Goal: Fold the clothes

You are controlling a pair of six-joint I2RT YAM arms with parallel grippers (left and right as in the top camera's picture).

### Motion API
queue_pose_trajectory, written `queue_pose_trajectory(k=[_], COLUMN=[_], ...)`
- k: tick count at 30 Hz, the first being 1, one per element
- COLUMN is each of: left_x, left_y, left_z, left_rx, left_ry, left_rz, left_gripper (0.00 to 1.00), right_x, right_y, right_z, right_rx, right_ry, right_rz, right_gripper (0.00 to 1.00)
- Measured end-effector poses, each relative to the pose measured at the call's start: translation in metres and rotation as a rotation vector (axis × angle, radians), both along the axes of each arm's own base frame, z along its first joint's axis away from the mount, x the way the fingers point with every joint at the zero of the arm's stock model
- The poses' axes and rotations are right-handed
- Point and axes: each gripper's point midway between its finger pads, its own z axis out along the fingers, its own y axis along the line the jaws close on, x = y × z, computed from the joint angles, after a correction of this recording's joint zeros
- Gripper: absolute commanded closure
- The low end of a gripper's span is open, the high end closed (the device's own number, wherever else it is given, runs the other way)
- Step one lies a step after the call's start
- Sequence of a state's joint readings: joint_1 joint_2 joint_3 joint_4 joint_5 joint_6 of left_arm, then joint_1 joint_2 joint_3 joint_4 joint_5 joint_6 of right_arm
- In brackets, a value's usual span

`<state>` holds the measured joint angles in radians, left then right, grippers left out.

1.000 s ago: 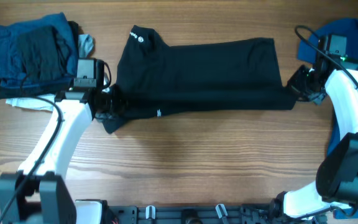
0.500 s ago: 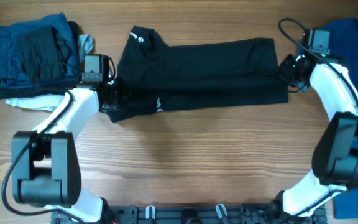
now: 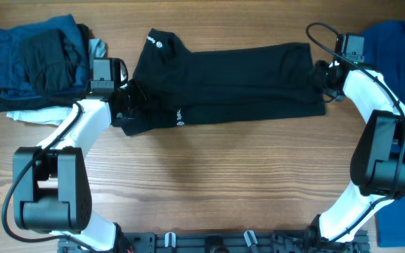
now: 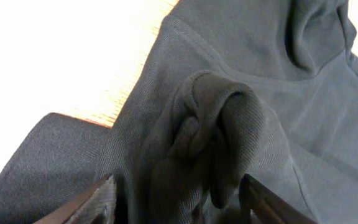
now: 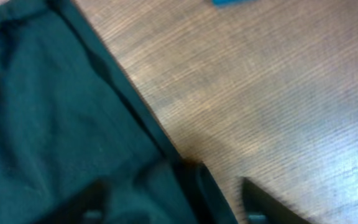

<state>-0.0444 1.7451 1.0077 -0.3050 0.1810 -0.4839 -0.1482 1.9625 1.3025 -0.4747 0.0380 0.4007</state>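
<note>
Wood-grain table (image 3: 209, 183) fills the overhead view, and on its far half we see the black T-shirt (image 3: 238, 81) folded into a long band running left to right between the two arms. A small white logo (image 3: 178, 116) shows near the band's near edge, close to its left end, and a second white mark (image 3: 159, 43) sits at its far left corner.

We find the left gripper (image 3: 126, 107) at the band's left end, over a bunched corner of black cloth. Its wrist camera shows its two fingers (image 4: 98, 202) standing apart, with a rolled hump of the T-shirt rising between them; we cannot tell whether either finger touches the hump.

The right gripper (image 3: 323, 76) sits at the band's right end, at the edge of the cloth. From its wrist camera we see its fingers (image 5: 263, 202) spread wide, one over the T-shirt and the other over bare table, with the hem's corner lying between them. Neither pair of fingers pinches anything we can make out.

At the far left corner of the table lies a stack of folded garments (image 3: 37, 60), blue and dark on top with a white edge below. The blue shirt (image 3: 392, 49) lies crumpled at the table's right edge, beyond the right arm and apart from the black T-shirt.
</note>
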Motion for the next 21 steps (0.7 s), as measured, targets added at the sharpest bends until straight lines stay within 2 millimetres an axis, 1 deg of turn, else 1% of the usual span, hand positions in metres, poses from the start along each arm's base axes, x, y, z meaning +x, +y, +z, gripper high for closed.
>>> queue_pose_trajectory(k=[2,3,5,6,7,8,9,10,11,12,13,14,15,16,18,19,20,21], left_x=[0.0,0.001,0.007,0.011,0.014,0.018,0.02,0.022,0.023,0.021,0.018,0.013,0.007,-0.002,-0.019,-0.03,-0.044,-0.05], left_y=[0.0,0.0,0.0,0.0,0.0,0.0,0.0,0.0,-0.001,-0.002,-0.003,-0.006,-0.009,-0.014,-0.024,-0.029,-0.036,-0.038], left_z=[0.002,0.005,0.017,0.026,0.034,0.046,0.055,0.069,0.082,0.09,0.099,0.105,0.107,0.106,0.097,0.091,0.081,0.076], left_rx=[0.009,0.016,0.023,0.025,0.027,0.029,0.031,0.03,0.032,0.034,0.034,0.034,0.035,0.038,0.043,0.047,0.053,0.056], left_ry=[0.001,0.005,-0.002,-0.008,-0.016,-0.031,-0.04,-0.056,-0.073,-0.078,-0.083,-0.077,-0.063,-0.03,0.038,0.085,0.152,0.186], left_rz=[-0.014,-0.026,-0.037,-0.042,-0.044,-0.046,-0.046,-0.046,-0.051,-0.054,-0.059,-0.067,-0.075,-0.09,-0.124,-0.141,-0.165,-0.176], left_gripper=[0.13,0.11,0.11,0.11,0.14,0.21,0.4,0.59,0.8,0.96,0.96,0.96,0.96,0.96,0.96,0.96,0.96,0.96], right_x=[0.003,0.004,0.005,0.005,0.005,0.003,0.003,0.0,-0.004,-0.01,-0.016,-0.023,-0.031,-0.037,-0.05,-0.056,-0.057,-0.058], right_y=[0.0,-0.001,0.0,0.002,0.004,0.008,0.011,0.016,0.021,0.027,0.033,0.038,0.044,0.047,0.055,0.059,0.06,0.062], right_z=[0.002,0.004,0.011,0.019,0.025,0.036,0.046,0.06,0.074,0.089,0.101,0.109,0.115,0.117,0.114,0.105,0.102,0.098], right_rx=[-0.019,-0.031,-0.048,-0.052,-0.052,-0.046,-0.043,-0.03,-0.015,0.003,0.022,0.041,0.064,0.083,0.122,0.144,0.152,0.158], right_ry=[-0.011,-0.015,-0.025,-0.035,-0.047,-0.062,-0.079,-0.101,-0.12,-0.137,-0.149,-0.146,-0.14,-0.127,-0.082,-0.04,-0.03,-0.018], right_rz=[0.035,0.059,0.105,0.133,0.151,0.175,0.197,0.22,0.243,0.269,0.291,0.305,0.32,0.329,0.344,0.359,0.365,0.371], right_gripper=[0.07,0.07,0.08,0.09,0.13,0.17,0.26,0.42,0.61,0.81,0.89,0.95,0.96,0.96,0.96,0.96,0.96,0.96])
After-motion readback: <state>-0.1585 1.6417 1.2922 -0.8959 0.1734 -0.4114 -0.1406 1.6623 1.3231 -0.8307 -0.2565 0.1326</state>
